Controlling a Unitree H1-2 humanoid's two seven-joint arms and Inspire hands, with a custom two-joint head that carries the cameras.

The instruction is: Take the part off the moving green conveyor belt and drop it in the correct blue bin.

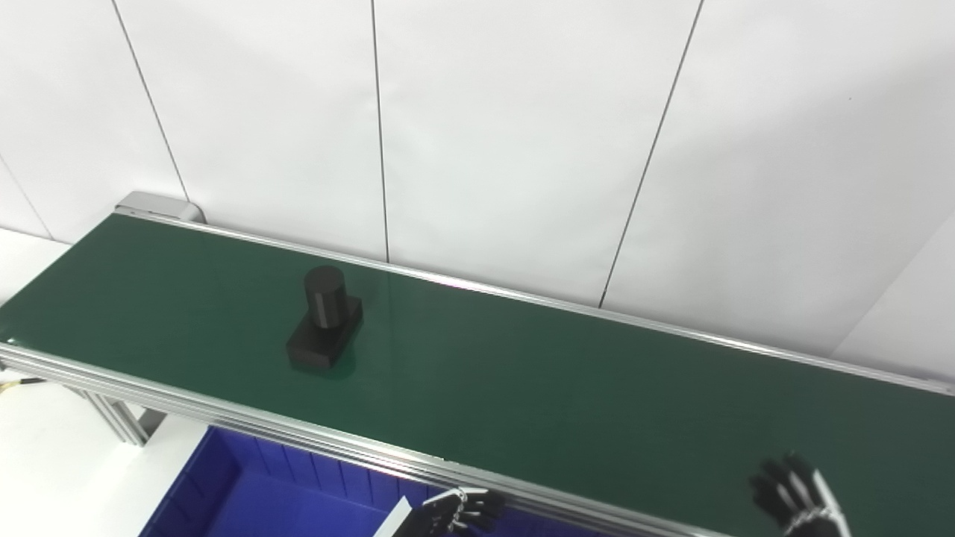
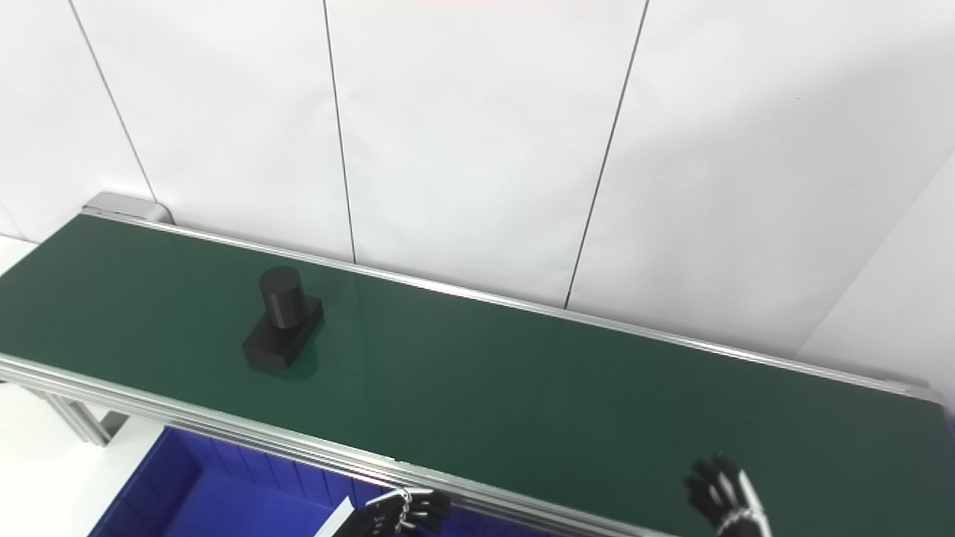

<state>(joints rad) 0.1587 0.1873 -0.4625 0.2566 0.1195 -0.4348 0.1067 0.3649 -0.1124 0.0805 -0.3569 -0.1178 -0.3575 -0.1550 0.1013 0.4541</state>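
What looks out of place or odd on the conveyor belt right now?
Nothing stands out. The black part stands upright on the green conveyor belt, undamaged, cylinder on top. The left hand and right hand hold nothing. The blue bin sits below the belt's near edge.

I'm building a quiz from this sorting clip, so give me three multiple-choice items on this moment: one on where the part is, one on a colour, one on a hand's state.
1. Where is the black part?
A. In the bin
B. On the conveyor belt, toward its left end
C. In the right hand

2. What colour is the bin below the belt's near rail?
A. Blue
B. Red
C. Grey

3. What is the right hand doing?
A. Gripping the part
B. Resting in the bin
C. Open, holding nothing

Answers: 1 B, it stands on the green surface far from both hands. 2 A, its walls are blue. 3 C, its fingers are spread over the belt's right end.
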